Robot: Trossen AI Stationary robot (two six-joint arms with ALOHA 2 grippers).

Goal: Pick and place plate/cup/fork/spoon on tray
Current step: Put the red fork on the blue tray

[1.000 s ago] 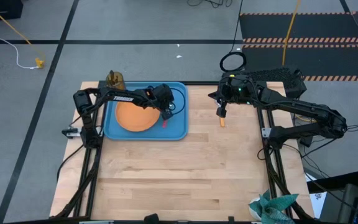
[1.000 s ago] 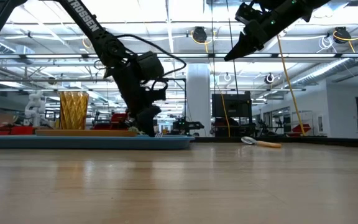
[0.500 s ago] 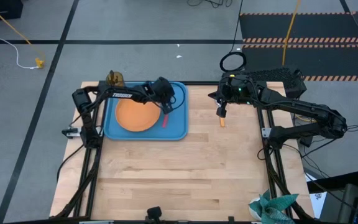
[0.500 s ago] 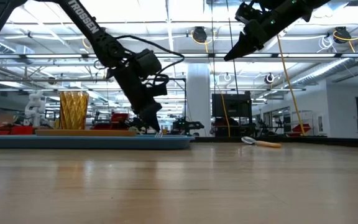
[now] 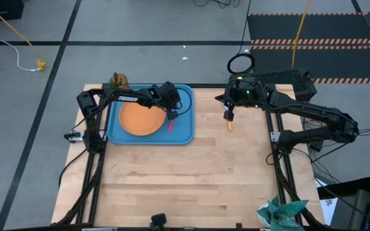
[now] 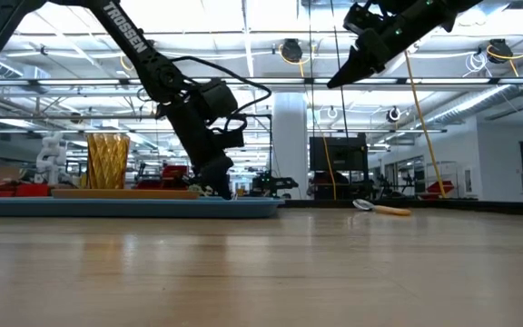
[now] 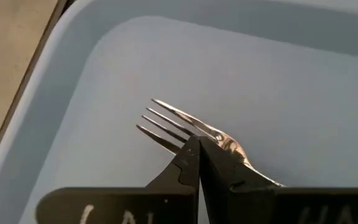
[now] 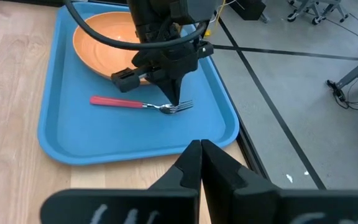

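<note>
The left pincer (image 8: pixel 174 99), fingers pressed together, hung just over the silver tines of the red-handled fork (image 8: pixel 138 104), which lay flat on the light-blue rectangular tray (image 8: pixel 73 140) beside the round orange plate (image 5: pixel 139 119). The right pincer (image 5: pixel 227 116), also pressed together, hovered above the orange-handled spoon (image 6: pixel 381 209) on the wooden tabletop (image 5: pixel 191 179), while the amber tumbler (image 6: pixel 106 161) stood at the tray's far corner.

Bright, even overhead light; ceiling lamps glare in low view; soft shadows; left wrist view slightly blurred.
</note>
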